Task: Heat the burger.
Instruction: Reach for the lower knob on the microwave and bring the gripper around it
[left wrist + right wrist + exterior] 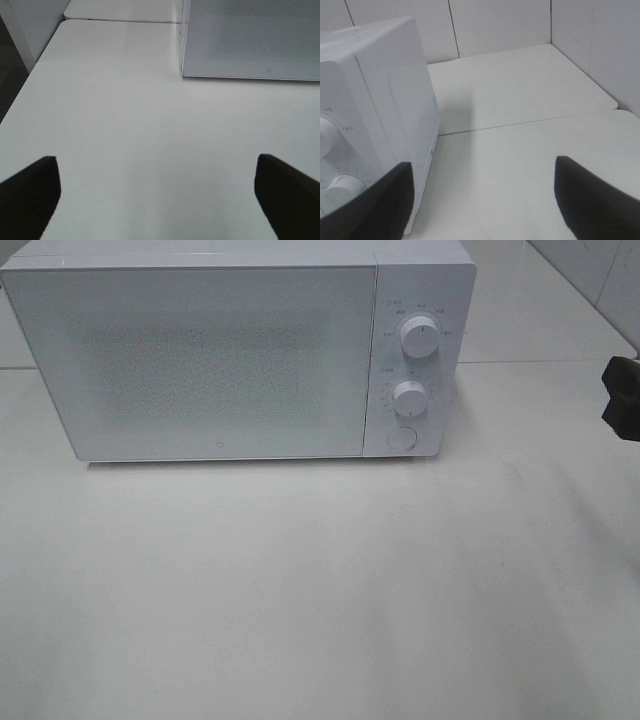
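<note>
White surface (300,590), tiled wall behind. Microwave (220,360) at twelve o'clock, door (200,365) shut. No burger in sight: perhaps behind the frosted door, perhaps not yet brought, so cannot tell the step or its look. Left jaws wide, empty. Right jaws wide, empty, at three o'clock. Likely next: press the round button (401,438) to open, or, if loaded, turn a knob (420,337).

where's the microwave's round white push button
Exterior high view: the round white push button sits lowest on the right-side panel of the white boxy microwave, just below the lower white dial.
</note>
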